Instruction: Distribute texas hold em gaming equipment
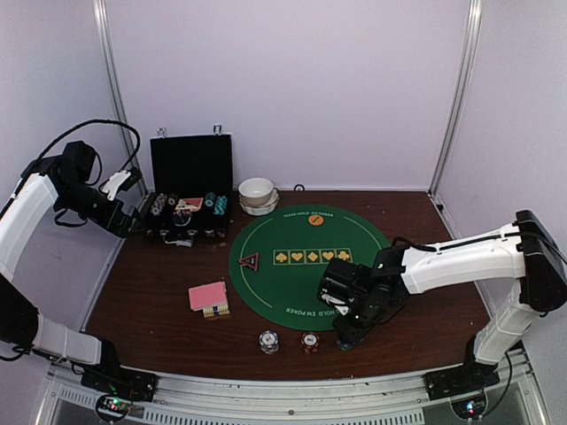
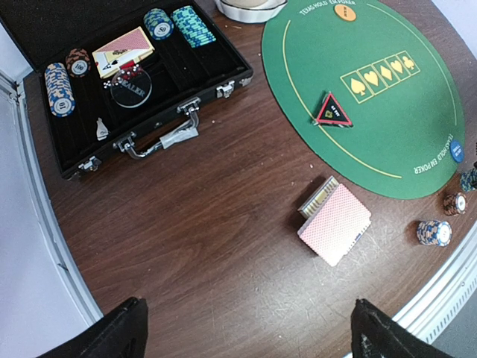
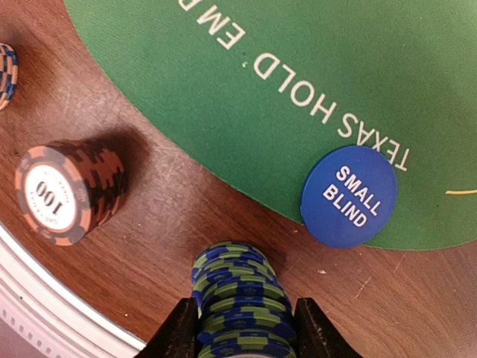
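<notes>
1. Far left: the left gripper [image 2: 246, 332] hangs above the surface [image 1: 159, 292] beside the open case [image 1: 189, 199], jaws wide and holding nothing. Chip stacks, cards and a dealer button lie in the case.

2. Left of centre: the card deck [image 1: 208, 297] lies pink back up on the bare surface, just left of the green mat [image 1: 310, 266]. Expect light, thin, slippery cards that fan out under side load. Take the deck across its long edges, squarely.

3. Centre: the red triangle token [image 1: 249, 261] and the orange disc [image 1: 315, 220] lie flat on the mat. Both are thin and stiff, so little edge is offered to a finger.

4. Near edge: a blue-white chip stack [image 1: 268, 341] and an orange chip stack [image 3: 67, 190] stand apart on the surface.

5. Right: the right gripper [image 3: 244, 335] is set narrow, its fingers [image 3: 175, 335] against opposite sides of the blue-green chip stack [image 3: 242, 298], which is off the mat and near the blue disc [image 3: 349, 195]. The chips are probably hard, dense and loose on one another, so the column may shear. Grip across the diameter, spanning most of its height, and keep it upright
</notes>
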